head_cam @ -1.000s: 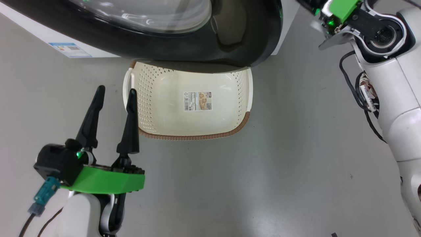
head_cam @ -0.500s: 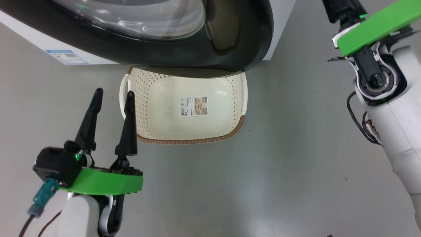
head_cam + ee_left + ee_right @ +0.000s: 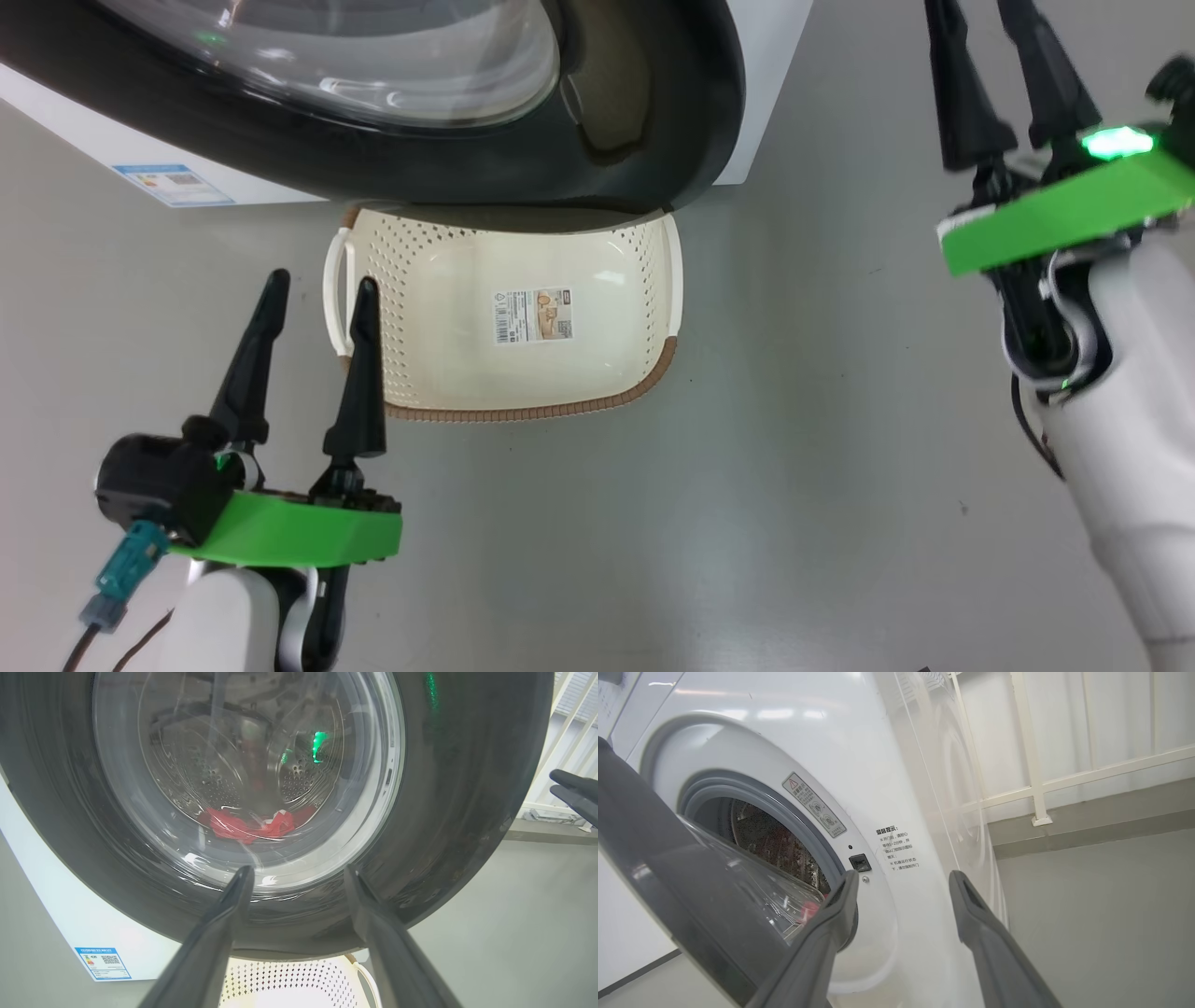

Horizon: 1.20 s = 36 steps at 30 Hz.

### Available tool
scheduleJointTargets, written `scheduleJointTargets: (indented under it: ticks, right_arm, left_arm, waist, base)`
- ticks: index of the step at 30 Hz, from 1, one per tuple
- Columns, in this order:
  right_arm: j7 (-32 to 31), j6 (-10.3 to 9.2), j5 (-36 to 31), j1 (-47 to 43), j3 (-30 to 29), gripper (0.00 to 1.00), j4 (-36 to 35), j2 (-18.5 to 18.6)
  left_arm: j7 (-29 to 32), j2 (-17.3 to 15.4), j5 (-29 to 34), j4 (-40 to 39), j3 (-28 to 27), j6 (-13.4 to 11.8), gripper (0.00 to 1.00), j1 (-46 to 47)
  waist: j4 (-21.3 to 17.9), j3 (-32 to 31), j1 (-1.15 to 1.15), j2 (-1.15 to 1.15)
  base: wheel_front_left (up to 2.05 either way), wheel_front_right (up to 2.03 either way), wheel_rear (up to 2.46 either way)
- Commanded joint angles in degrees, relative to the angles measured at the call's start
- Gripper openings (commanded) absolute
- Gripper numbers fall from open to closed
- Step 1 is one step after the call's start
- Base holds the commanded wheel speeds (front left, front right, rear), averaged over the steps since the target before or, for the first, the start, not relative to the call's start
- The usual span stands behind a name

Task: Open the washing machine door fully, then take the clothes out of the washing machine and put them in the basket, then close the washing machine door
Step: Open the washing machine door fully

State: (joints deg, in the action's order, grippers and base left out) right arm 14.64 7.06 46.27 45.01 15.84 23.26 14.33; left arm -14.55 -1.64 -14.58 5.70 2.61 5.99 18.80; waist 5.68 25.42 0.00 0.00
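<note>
Basket (image 3: 523, 412) partly hidden under door (image 3: 644, 112), clothes (image 3: 233, 826) blurred behind glass, perhaps two.

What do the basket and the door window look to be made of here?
The basket looks like moulded cream plastic, slightly glossy, with punched holes and a brown woven-look rim. The door window is clear and shiny, likely glass or clear plastic; reflections streak it and the red clothes show through.
</note>
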Motion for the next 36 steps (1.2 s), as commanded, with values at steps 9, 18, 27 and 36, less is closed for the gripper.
scheduleJointTargets:
  ticks: [9, 18, 27, 36]
  right_arm:
    - [0.3, 0.43, -22.7, -13.1, -9.5, 1.0, -10.7, -6.6]
    - [0.4, 0.43, -32.7, -20.6, -10.6, 1.0, -19.5, -9.2]
    - [0.4, 0.43, -35.2, -28.1, -10.5, 1.0, -22.4, -10.8]
    - [0.4, 0.43, -36.1, -29.3, -10.9, 1.0, -23.3, -11.3]
  left_arm:
    - [-0.4, -1.2, 0.5, -2.5, -2.4, -1.0, 1.0, -0.2]
    - [-0.4, -1.2, 1.0, -3.4, -2.7, -0.8, 1.0, -0.2]
    - [-0.4, -1.2, 1.0, -4.6, -3.1, -0.7, 1.0, -0.7]
    - [-0.4, -1.2, 1.2, -5.0, -3.4, -0.6, 1.0, -1.2]
  waist:
    - [0.1, 0.2, 0.0, 0.0]
    - [0.0, 0.5, 0.0, 0.0]
    - [-0.1, 0.6, 0.0, 0.0]
    - [-0.5, 0.7, 0.0, 0.0]
  base:
    - [0.0, 0.0, 0.0]
    - [0.0, 0.0, 0.0]
    - [0.0, 0.0, 0.0]
    - [0.0, 0.0, 0.0]
